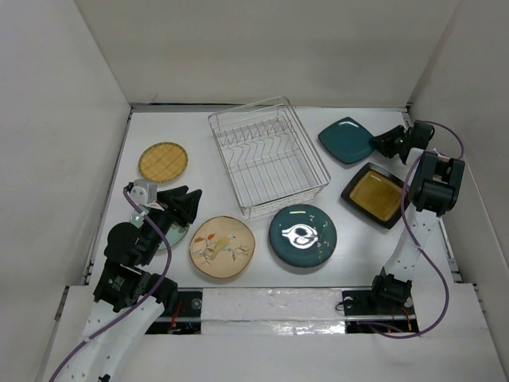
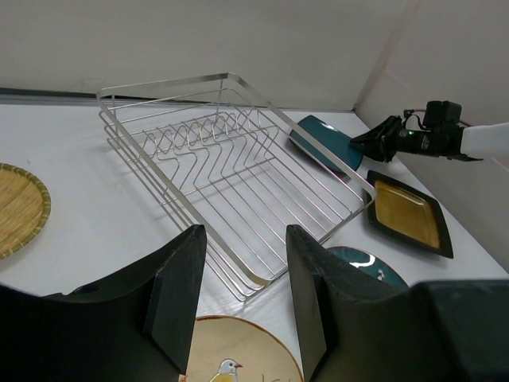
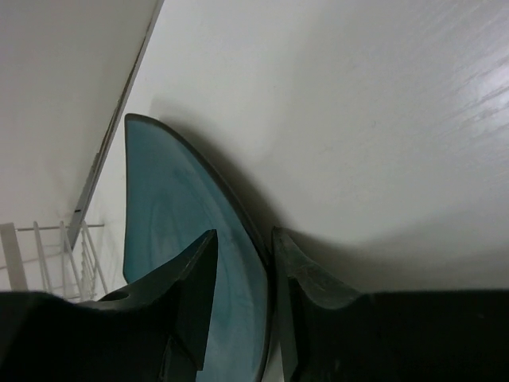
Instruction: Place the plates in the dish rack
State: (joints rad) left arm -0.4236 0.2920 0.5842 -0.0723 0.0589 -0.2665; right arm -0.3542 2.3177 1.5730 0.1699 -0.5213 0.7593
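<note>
The silver wire dish rack [image 1: 268,155] stands empty at the back centre. The teal square plate [image 1: 346,140] lies to its right. My right gripper [image 1: 380,143] is closing, its jaws straddling that plate's right rim [image 3: 167,207]: one finger over the top face, the other under the edge. The amber black-rimmed square plate [image 1: 375,196] lies nearer. In front of the rack are the dark teal round plate [image 1: 302,236] and the cream floral plate [image 1: 222,247]. The yellow checked plate [image 1: 163,161] is at the left. My left gripper [image 1: 181,205] hangs open and empty, over a pale green plate [image 1: 171,236] that my arm mostly hides.
White walls close in the table on the left, back and right. The right arm's cable loops beside the right wall [image 1: 445,239]. The rack's near corner [image 2: 246,286] lies just beyond my left fingertips [image 2: 187,270].
</note>
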